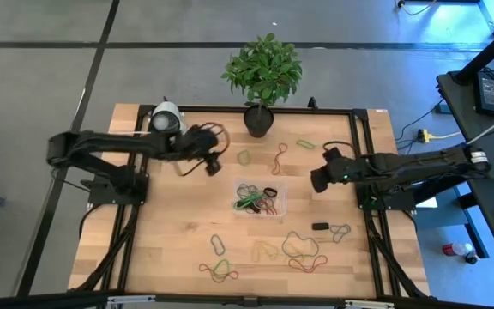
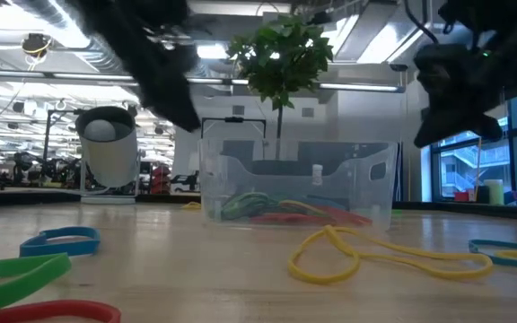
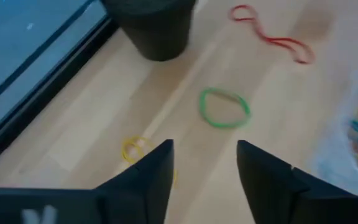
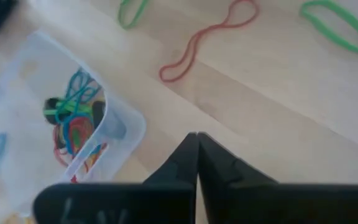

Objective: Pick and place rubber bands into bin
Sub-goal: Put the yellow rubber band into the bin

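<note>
Sitting at the centre of the high view, the bin [image 1: 261, 198] is a small, shallow tray of clear plastic, its walls nearly invisible against the table [image 1: 161, 249]. In the low view it shows as a see-through box with rounded corners. Inside lies a tangle of bands [image 1: 256, 201] in green, red, orange, blue and black.

More bands are scattered loose on the wood. A green loop [image 1: 243, 157] and a long red loop [image 1: 279, 158] lie just above the bin in the high view, and another green loop [image 1: 304, 143] lies to their right. Below the bin, towards the lower middle of that view, are yellow, red, green, grey and black ones, some overlapping. All are thin and floppy; some lie round, others pulled long or twisted.

The left gripper [image 1: 213, 162] is above and left of the bin in the high view, near the plant pot [image 1: 258, 120]. Its fingers [image 3: 151, 177] stand apart with nothing between them, above bare wood near the green loop and a small yellow band [image 3: 133, 149].

The right gripper [image 1: 319, 178] is right of the bin in the high view. Its fingers [image 4: 182, 160] are pressed together, and I can see no band between them.
</note>
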Tool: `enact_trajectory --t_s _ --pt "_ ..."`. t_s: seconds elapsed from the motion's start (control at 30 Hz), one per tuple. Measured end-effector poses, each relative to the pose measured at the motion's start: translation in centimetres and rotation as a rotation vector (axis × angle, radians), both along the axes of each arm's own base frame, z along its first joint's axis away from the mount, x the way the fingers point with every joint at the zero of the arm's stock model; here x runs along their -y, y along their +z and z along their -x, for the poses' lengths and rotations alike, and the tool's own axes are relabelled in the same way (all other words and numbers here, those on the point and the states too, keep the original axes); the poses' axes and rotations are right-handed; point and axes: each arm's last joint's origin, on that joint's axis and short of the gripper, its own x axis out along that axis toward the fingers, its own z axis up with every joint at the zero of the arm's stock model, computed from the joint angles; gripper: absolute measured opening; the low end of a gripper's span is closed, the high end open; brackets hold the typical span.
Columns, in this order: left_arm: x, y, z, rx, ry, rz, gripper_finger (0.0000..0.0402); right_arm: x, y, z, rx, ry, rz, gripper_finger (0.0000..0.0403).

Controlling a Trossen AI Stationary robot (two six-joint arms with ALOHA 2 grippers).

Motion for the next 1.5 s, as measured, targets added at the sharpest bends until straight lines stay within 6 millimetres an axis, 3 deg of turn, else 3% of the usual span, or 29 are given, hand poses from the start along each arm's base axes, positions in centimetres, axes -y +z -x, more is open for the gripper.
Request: enact_trajectory --t_s 0.23,0.5,0.7,0.97,1.13,1.27,1.4,1.5 --pt "-5.0 -1.9 -5.3 -0.081 0.075 0.083 0.0202 0.7 -0.8 1.9 0.04 0.077 0.053 0.0011" --pt "-9.1 -5.8 -6.9 -0.221 0.319 0.257 0.0191 1.1 -0.3 2.4 0.067 0.142 0.085 0.0012" --pt "-9.8 -8.1 -6.9 -0.275 0.344 0.315 0.0182 1.1 -0.3 2.4 0.075 0.121 0.062 0.0012" --pt "-10.4 -8.9 -5.4 -0.399 0.423 0.335 0.0164 1.2 0.0 2.1 0.149 0.05 -0.003 0.0012" --pt "-10.8 -9.6 -4.3 -0.472 0.497 0.449 0.0146 1.2 0.7 1.6 0.244 -0.002 -0.033 0.0012" --pt "-10.9 -10.3 -4.3 -0.5 0.412 0.509 0.0102 1.4 1.1 1.3 0.296 -0.061 -0.001 0.0012" --pt "-10.3 -10.1 -4.5 -0.516 0.383 0.475 0.0023 1.5 1.3 1.1 0.324 -0.085 0.023 0.0012" --pt "-9.6 -9.1 -4.6 -0.515 0.344 0.417 0.0006 1.6 1.3 1.0 0.323 -0.084 0.023 0.0012"
